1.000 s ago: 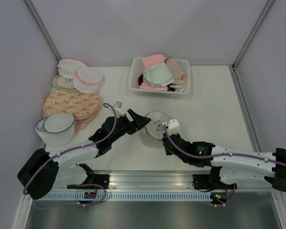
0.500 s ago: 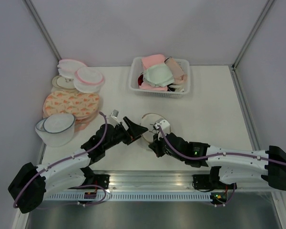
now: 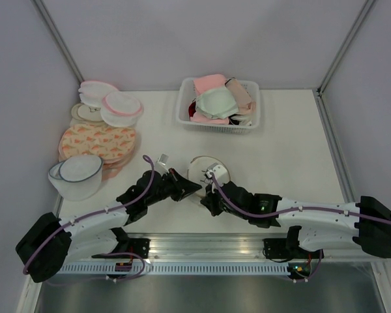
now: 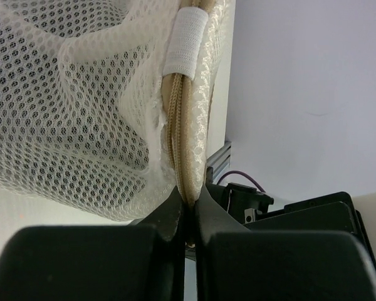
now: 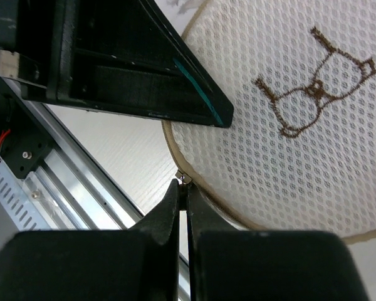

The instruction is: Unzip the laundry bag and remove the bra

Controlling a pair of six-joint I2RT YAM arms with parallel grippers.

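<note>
The laundry bag (image 3: 201, 167) sits between both arms near the table's front, its cream lid (image 5: 301, 144) with tan rim and a brown line drawing facing up. My left gripper (image 3: 195, 187) is shut on the bag's tan zipper rim (image 4: 187, 150), white mesh (image 4: 69, 119) bulging to its left. My right gripper (image 5: 183, 188) is shut on the small metal zipper pull (image 5: 184, 179) at the lid's near edge, just right of the left gripper's black finger (image 5: 131, 69). The bra is hidden; I see something dark through the mesh.
A white basket (image 3: 182, 118) of pink, cream and pale green bras stands at the back. Pink-rimmed discs (image 3: 122, 107), patterned flat discs (image 3: 94, 141) and a dark-rimmed mesh tub (image 3: 78, 175) fill the left side. The aluminium rail (image 3: 202, 246) runs along the near edge.
My left gripper was open beside the bag and has shut on its rim. My right gripper and the bag have shifted slightly left, and my left gripper toward the front edge.
</note>
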